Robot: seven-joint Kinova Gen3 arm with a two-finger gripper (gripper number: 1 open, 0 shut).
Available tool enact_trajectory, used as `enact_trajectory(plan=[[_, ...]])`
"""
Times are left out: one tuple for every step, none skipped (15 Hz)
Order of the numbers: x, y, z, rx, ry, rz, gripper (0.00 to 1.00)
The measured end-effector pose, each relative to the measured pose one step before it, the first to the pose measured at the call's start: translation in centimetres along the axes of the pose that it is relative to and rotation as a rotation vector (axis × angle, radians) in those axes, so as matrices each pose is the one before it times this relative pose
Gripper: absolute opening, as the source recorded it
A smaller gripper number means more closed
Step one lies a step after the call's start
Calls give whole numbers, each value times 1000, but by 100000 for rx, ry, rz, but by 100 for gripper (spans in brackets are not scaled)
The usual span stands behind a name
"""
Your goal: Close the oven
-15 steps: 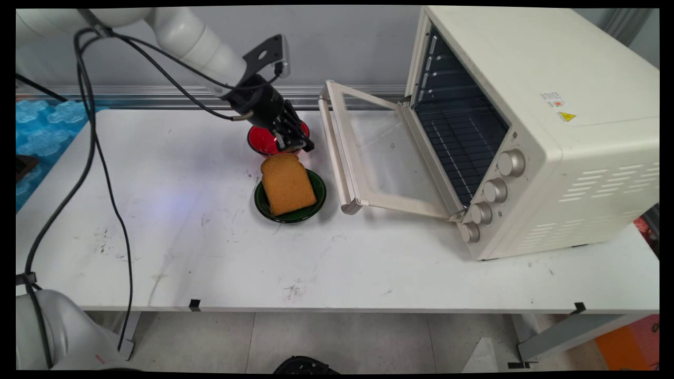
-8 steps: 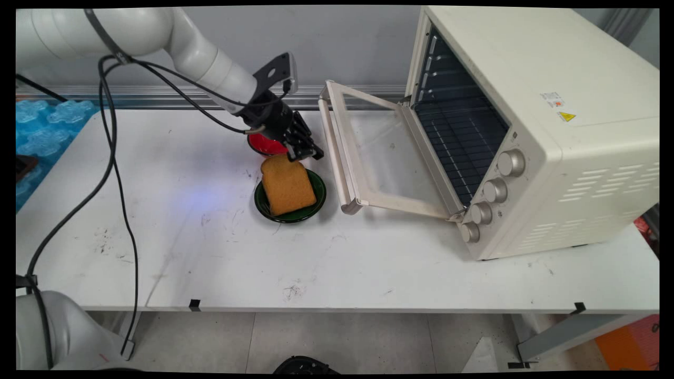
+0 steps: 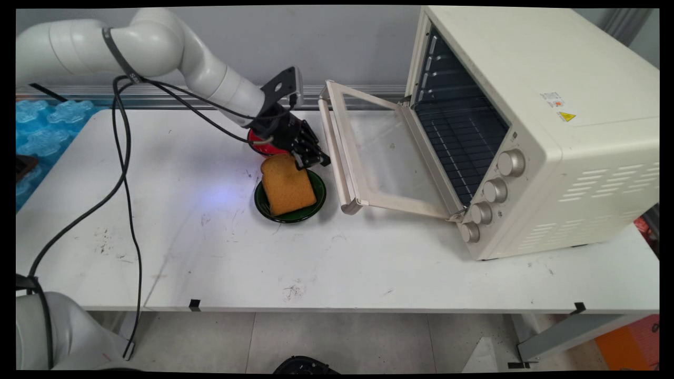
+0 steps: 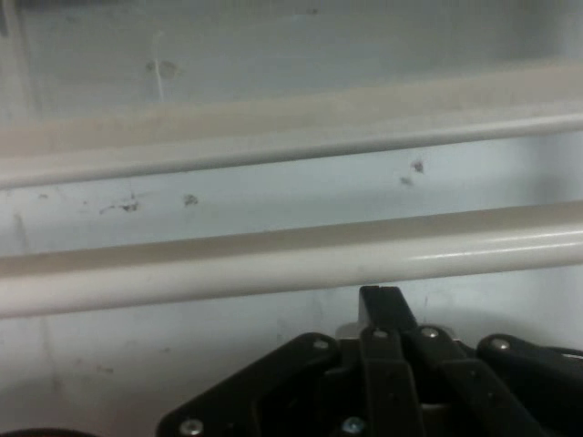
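1. The toast [image 3: 286, 184] is golden brown.
2. The plate [image 3: 318, 196] under it is dark green.
3. The bowl [image 3: 259, 145] behind is red.
4. The oven [image 3: 553, 131] is cream with a dark inside.
5. The gripper [image 3: 314, 161] is black.
6. The table [image 3: 184, 237] is white with dark scuffs.

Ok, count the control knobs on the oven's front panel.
4, in a column on the oven front's right side: top knob, second knob, third knob, bottom knob. None appear hidden.
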Motion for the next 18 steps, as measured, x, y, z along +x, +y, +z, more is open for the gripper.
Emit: enact_trajectory(plan=[[-93, 55, 222, -6, 371, 139, 0], [-73, 74, 231, -20, 494, 221, 0], [-40, 56, 167, 7, 432, 170, 0], [-21, 65, 187, 7, 527, 178, 0], [18, 59, 152, 22, 530, 108, 0], [57, 41, 127, -2, 550, 56, 0], [70, 30, 81, 22, 505, 85, 0], [97, 26, 59, 54, 641, 27, 0], [91, 18, 26, 67, 529, -20, 0], [123, 9, 16, 87, 599, -60, 0], [168, -13, -18, 177, 652, -95, 0], [166, -28, -32, 175, 589, -122, 0], [165, -22, -128, 365, 696, -212, 0], [305, -43, -70, 205, 709, -48, 0], [240, -9, -67, 193, 538, -71, 0], [306, -64, -57, 215, 595, 17, 0], [524, -95, 31, 52, 741, 285, 0], [469, -218, -146, 420, 856, 41, 0]])
